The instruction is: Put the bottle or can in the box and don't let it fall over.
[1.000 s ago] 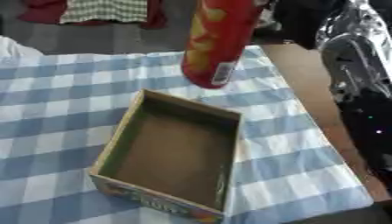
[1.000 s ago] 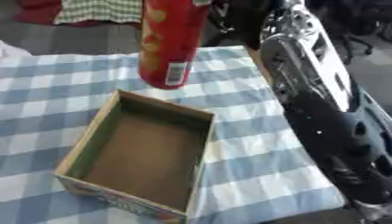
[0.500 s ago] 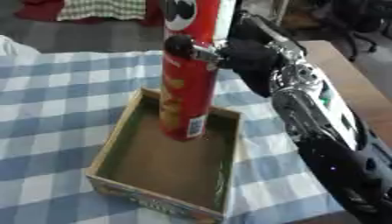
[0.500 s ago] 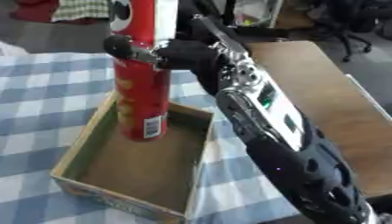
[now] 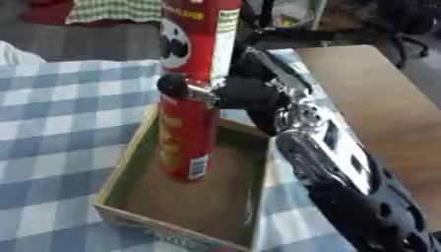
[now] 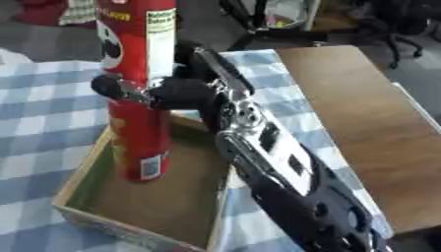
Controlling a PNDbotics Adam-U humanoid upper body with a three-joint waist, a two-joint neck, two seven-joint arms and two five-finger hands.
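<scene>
A tall red chips can (image 5: 191, 93) is held upright with its base above the floor of the open cardboard box (image 5: 129, 170), near the box's far left side. My right hand (image 5: 226, 94) comes in from the right and is curled round the can at mid height, its thumb (image 5: 172, 85) wrapped across the front. The black and silver forearm runs down to the lower right corner and leaves most of the box's right wall in view. My left hand shows in neither view.
The box lies on a blue and white checked tablecloth (image 5: 60, 113). A bare brown tabletop (image 5: 379, 98) lies to the right. Chairs and clutter stand beyond the far edge of the table.
The can has come down from above the box towards its floor, still in my right hand.
</scene>
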